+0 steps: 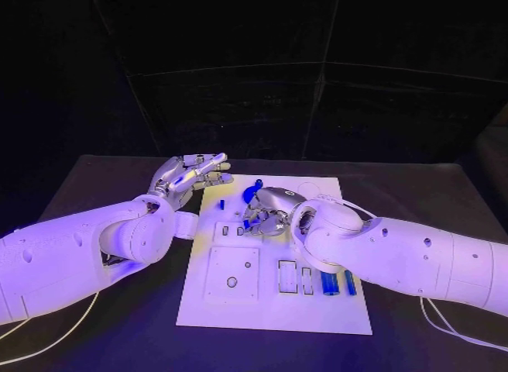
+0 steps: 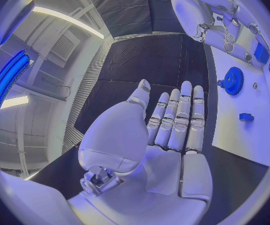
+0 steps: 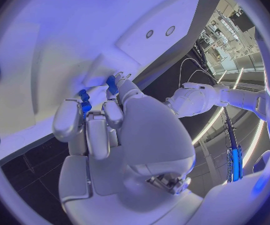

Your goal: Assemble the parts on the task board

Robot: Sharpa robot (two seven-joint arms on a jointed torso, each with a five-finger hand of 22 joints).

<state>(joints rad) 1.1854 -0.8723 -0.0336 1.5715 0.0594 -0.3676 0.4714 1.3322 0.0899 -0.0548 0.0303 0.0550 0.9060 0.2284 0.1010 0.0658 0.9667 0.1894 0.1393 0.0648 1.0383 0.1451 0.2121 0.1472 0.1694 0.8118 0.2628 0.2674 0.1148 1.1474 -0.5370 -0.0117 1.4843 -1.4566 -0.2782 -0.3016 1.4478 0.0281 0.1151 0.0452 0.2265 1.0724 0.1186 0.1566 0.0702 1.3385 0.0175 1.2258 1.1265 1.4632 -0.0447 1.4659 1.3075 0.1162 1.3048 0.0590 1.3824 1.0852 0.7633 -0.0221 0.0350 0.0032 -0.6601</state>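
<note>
White task board (image 1: 210,306) lies mid-bench (image 1: 433,186). Right hand (image 1: 268,211) curls over its middle, pinching a small blue part (image 3: 84,105) in its fingertips. Left hand (image 1: 190,175) hovers flat and empty, fingers straight, beside the board's far left corner, near a blue gear (image 2: 234,80).

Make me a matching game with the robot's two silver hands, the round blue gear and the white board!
Things:
1. left silver hand
2. right silver hand
3. round blue toothed gear
4. white flat task board

States:
A. lies on the black table
B. open, fingers straight, off the board's edge
C. sits on the board
D. pinches a small blue part

Pairs: 1-B, 2-D, 3-C, 4-A
</note>
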